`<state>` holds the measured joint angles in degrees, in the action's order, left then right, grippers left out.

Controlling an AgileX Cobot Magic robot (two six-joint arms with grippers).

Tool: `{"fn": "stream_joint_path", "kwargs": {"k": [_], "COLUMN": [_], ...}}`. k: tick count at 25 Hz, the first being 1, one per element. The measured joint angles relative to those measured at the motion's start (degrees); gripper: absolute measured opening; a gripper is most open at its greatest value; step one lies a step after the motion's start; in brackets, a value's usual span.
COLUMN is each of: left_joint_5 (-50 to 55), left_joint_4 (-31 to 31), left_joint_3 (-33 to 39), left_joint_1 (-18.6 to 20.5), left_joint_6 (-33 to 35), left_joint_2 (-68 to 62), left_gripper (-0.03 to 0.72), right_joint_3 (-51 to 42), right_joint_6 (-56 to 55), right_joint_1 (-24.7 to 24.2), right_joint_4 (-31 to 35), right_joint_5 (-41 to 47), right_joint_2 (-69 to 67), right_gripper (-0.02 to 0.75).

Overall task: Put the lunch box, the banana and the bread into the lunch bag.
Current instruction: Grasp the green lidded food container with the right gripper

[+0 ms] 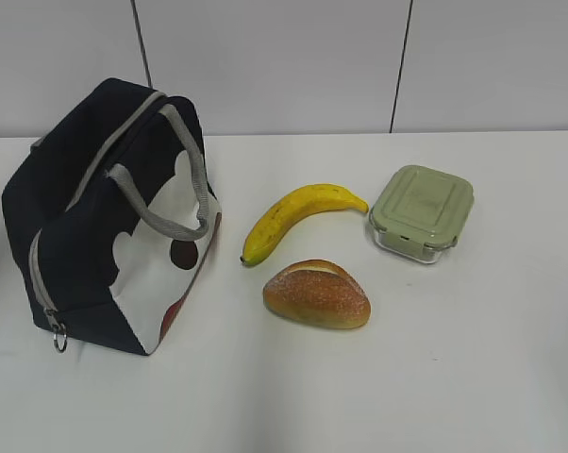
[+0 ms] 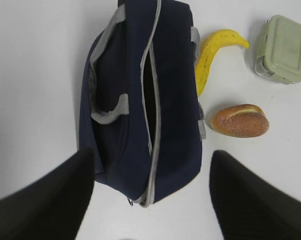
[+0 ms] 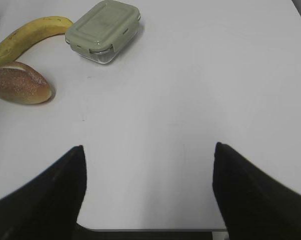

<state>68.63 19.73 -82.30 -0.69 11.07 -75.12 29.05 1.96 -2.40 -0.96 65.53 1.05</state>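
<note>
The lunch bag (image 1: pixel 109 222) stands on the white surface (image 1: pixel 454 377), its grey zipper only partly parted into a narrow dark slit along the top. Just beside the bag lies the banana (image 1: pixel 298 217), with the bread (image 1: pixel 317 294) near the banana's lower tip and the lunch box (image 1: pixel 423 211) almost touching its far tip; nothing is in the bag yet. The left end effector (image 2: pixel 150 200) hangs above the bag with its fingers spread and nothing between them, and the right end effector (image 3: pixel 148 195) hovers wide and empty over bare surface, apart from the lunch box. The step in hand is probably widening the mouth (the slit looks too tight for the box): come down on a zipper edge or strap, pull gently sideways, and avoid tipping the soft bag.
</note>
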Motion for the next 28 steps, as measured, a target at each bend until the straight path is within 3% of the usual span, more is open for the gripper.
{"fn": "stream_joint_path", "kwargs": {"k": [7,12,28], "left_joint_5": [1.8,2.3,2.2], "left_joint_4": [0.1,0.0,0.0], "left_joint_3": [-11.4,-16.3,-18.0], "left_joint_1": [-2.6,-3.6,-3.6], "left_joint_6": [2.6,2.8,3.9], "left_joint_2": [-17.1,-25.4,-30.6], "left_gripper": [0.461,0.383,0.242], "right_joint_3": [0.0,0.0,0.0], "right_joint_6": [0.0,0.0,0.0], "right_joint_1": [0.0,0.0,0.0], "right_joint_4": [0.0,0.0,0.0], "right_joint_5": [0.0,0.0,0.0], "right_joint_2": [0.0,0.0,0.0], "right_gripper": [0.582,0.583,0.582]}}
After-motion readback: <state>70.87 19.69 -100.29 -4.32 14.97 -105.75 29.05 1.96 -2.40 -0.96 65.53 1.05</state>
